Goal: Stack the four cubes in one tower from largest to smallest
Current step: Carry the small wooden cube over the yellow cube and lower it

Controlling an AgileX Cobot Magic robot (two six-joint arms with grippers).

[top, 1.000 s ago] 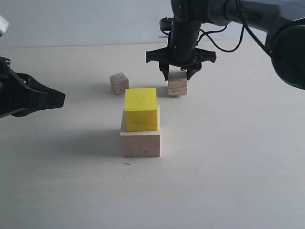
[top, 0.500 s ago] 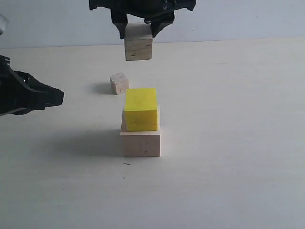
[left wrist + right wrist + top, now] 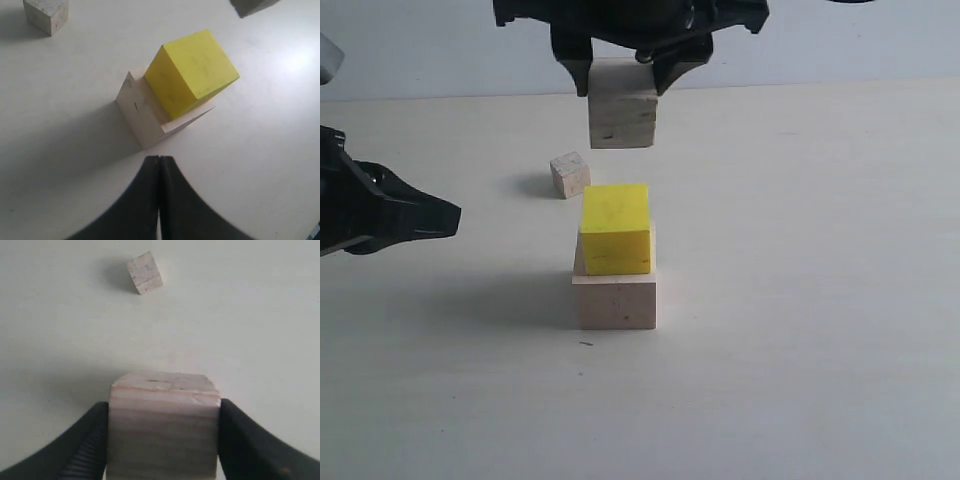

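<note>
A bright yellow cube (image 3: 616,228) rests on the large pale pinkish cube (image 3: 616,301) in the middle of the table; the same pair shows in the left wrist view, yellow cube (image 3: 191,73) above pinkish cube (image 3: 142,116). My right gripper (image 3: 622,80) hangs in the air above them, shut on the tan layered cube (image 3: 621,112), whose grain shows in the right wrist view (image 3: 163,426). The smallest greyish-beige cube (image 3: 570,175) lies on the table behind the stack. My left gripper (image 3: 450,213) is shut and empty, left of the stack.
The pale tabletop (image 3: 820,300) runs back to a light wall (image 3: 870,45). The small greyish-beige cube (image 3: 145,273) lies on the tabletop beyond the held cube in the right wrist view, and in a corner of the left wrist view (image 3: 46,15).
My right gripper has lifted the tan layered cube off the table behind the stack and carried it up, leftward and nearer, above the yellow cube. The left gripper has stayed about where it was.
</note>
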